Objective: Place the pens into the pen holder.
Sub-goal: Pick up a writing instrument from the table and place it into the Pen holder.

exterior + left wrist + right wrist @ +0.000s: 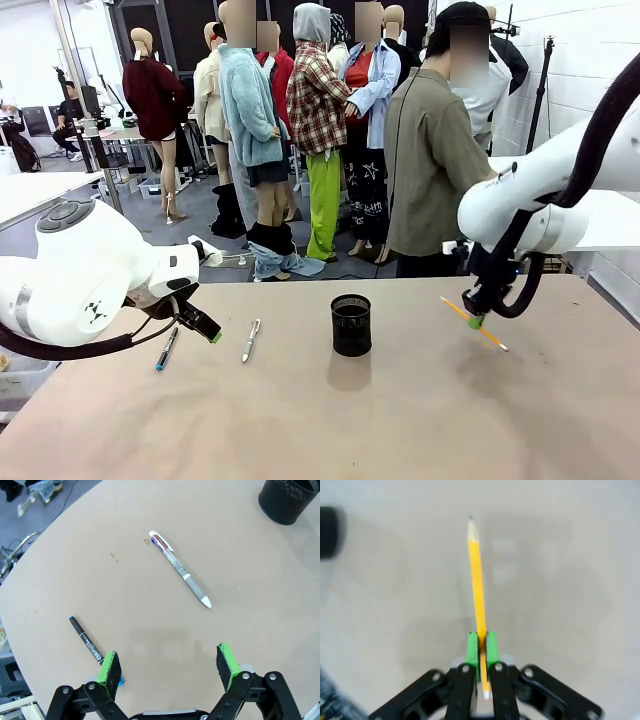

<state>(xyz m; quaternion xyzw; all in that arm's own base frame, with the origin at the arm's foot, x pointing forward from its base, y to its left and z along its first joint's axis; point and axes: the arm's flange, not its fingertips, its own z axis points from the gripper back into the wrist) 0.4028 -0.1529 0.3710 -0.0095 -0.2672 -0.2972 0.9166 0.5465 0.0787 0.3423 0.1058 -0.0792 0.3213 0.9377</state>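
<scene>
Early in the job, by the look of it. Upright near the middle of the table (420, 430), the black mesh pen holder (351, 325), with nothing poking above its rim; probably empty, though impossible to see inside from the front. Well to the right of the pen holder, the right gripper (478, 318) clenched tight on an orange pencil (474, 323), slanted and low over the table, sharpened point reaching out past the green pads (472, 647) in the right wrist view. Hard to tell whether already clear of the surface. Left of the pen holder, lying flat, a silver-white pen (250, 340); farther left again, also flat, a dark pen (166, 348) with a blue end. Just beside that dark pen, on the side nearer the pen holder, the left gripper (205, 330), jaws spread wide, grasping nothing, one pad covering the pen's near end in the left wrist view. So: nothing delivered yet, one pencil in hand and needing a carry leftward to the pen holder, two pens on the table yet to be picked up.
</scene>
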